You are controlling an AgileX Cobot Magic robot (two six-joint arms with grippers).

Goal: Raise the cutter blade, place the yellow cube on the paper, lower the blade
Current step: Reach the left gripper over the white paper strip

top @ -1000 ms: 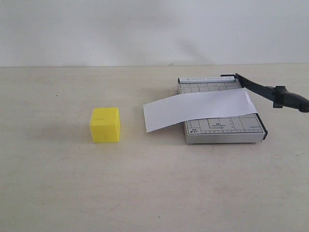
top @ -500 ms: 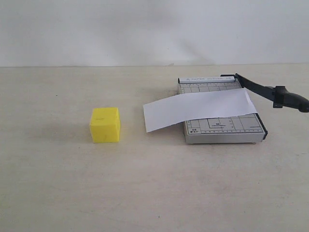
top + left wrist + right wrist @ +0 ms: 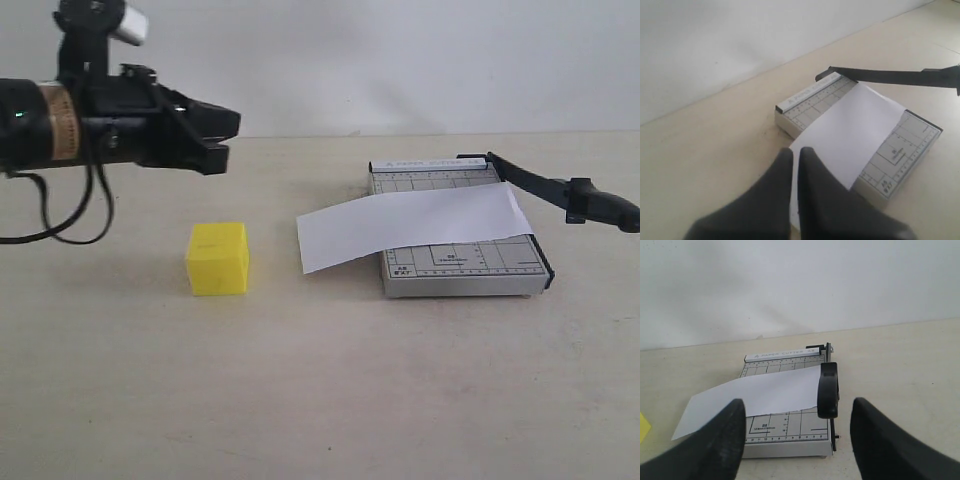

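Lining up on the long black cutter blade [image 3: 530, 182], you have the right fingers [image 3: 725, 435] spread wide and empty, its rounded handle [image 3: 829, 390] ahead between them. The left fingers [image 3: 782, 165] are pressed together, holding nothing. The bright yellow cube [image 3: 217, 258] sits on the worktop [image 3: 320, 400] well apart from the small grey ruled cutter board [image 3: 470, 265], beyond the overhanging end of the plain white paper sheet [image 3: 410, 228]. Brush that loose sheet and it may slide; a poor hold on the rounded handle may let the blade drop.
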